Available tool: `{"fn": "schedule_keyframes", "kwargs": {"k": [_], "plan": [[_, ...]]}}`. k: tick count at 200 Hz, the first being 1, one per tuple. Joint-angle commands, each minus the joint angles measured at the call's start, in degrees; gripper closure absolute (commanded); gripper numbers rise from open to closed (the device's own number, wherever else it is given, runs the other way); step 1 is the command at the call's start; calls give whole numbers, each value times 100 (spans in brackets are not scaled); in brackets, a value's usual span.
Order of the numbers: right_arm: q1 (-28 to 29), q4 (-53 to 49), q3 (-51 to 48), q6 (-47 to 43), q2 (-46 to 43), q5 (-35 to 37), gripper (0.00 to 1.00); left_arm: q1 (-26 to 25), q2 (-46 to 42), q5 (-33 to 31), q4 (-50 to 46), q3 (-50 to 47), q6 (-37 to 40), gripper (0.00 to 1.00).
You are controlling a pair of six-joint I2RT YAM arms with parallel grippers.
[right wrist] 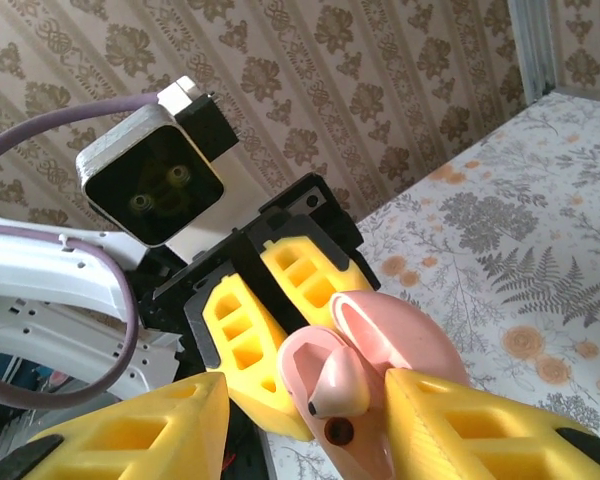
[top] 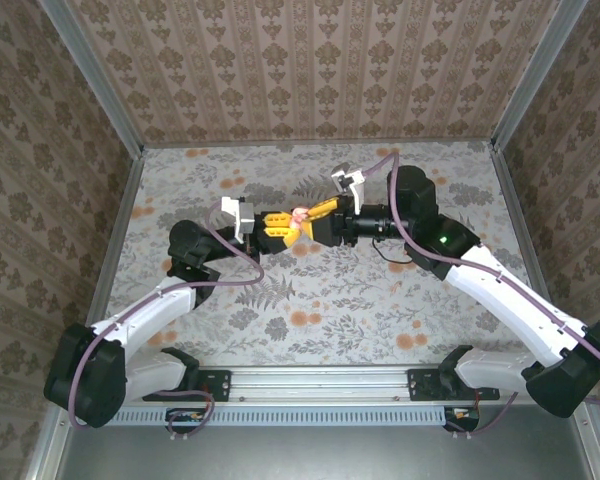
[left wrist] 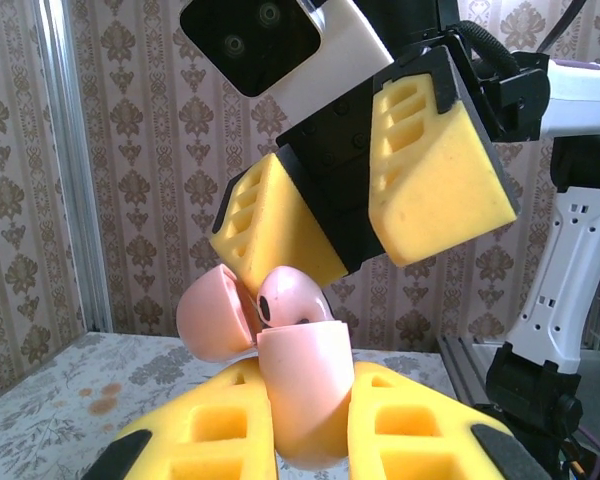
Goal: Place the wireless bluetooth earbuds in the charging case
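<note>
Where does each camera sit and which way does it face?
Top external: above and behind the bases, looking down at the table; both arms, left pincer and right pincer meeting mid-table.
Left wrist: on the left arm, facing the right pincer; own fingers clamp the pink case.
Right wrist: on the right arm, facing the left pincer; own fingers stand apart.
Shared: both wrist views show the case, an earbud at its opening.

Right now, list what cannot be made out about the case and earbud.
Left wrist view: the base of the glossy pink plastic charging case is partly hidden inside the left tool; its wall hides how deep the rounded pink earbud sits.
Right wrist view: the bottom edge cuts the pink parts off.
Top view: both are too small.
</note>
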Motion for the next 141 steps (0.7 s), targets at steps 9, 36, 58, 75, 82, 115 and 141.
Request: {"fn": "schedule_keyframes", "kwargs": {"k": [9,36,58,75,82,115,141], "plan": [[-28,-484,380,395,31,475,52,-66,-111,61,304,-72,290,100],[85,-757,618,402,199,370,54,-65,-124,31,239,-106,391,100],[182,-1130,869,395,328,534,60,-65,-147,23,125,-117,479,100],[266,-1450,1059,342,401,765,60,-65,-181,-3,42,-130,552,100],[296,-1543,1127,335,400,845,58,-66,-201,-20,-5,-135,599,100],[369,-1659,1256,517,220,1152,53,-67,-330,-143,-438,-166,927,100],[369,-1767,1354,748,58,1510,52,-66,-388,-333,-688,-206,1126,100]]}}
